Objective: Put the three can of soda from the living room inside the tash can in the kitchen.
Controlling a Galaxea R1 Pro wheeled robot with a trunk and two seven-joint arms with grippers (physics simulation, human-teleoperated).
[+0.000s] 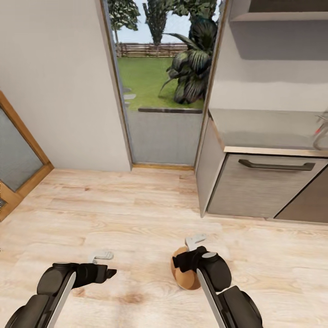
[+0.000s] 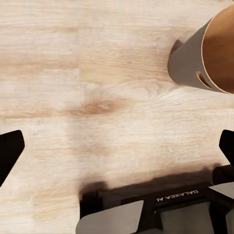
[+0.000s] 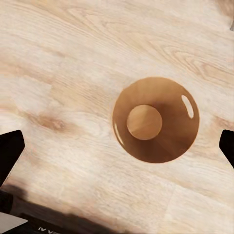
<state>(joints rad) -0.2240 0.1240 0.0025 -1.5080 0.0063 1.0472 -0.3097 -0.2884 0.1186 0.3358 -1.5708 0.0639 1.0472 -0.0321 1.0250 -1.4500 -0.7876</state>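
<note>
The tash can [image 1: 184,279], a small round copper-brown bin, stands upright on the wood floor directly under my right gripper [image 1: 191,250]. The right wrist view looks straight down into the bin [image 3: 156,119]: a bare round bottom and oval handle holes near the rim, nothing inside. My right gripper [image 3: 117,148] is open and empty, its dark fingertips [image 3: 9,151] spread wide. My left gripper [image 1: 105,265] hangs open and empty over bare floor to the bin's left, and the bin's side [image 2: 187,63] shows in the left wrist view. The cans of soda are out of view.
A glass door [image 1: 164,91] to a garden is straight ahead. A grey kitchen cabinet [image 1: 269,187] with a steel counter and dark handle stands at the right. A wood-framed glass door [image 1: 18,159] is at the far left. Pale wood floor [image 1: 114,205] lies between them.
</note>
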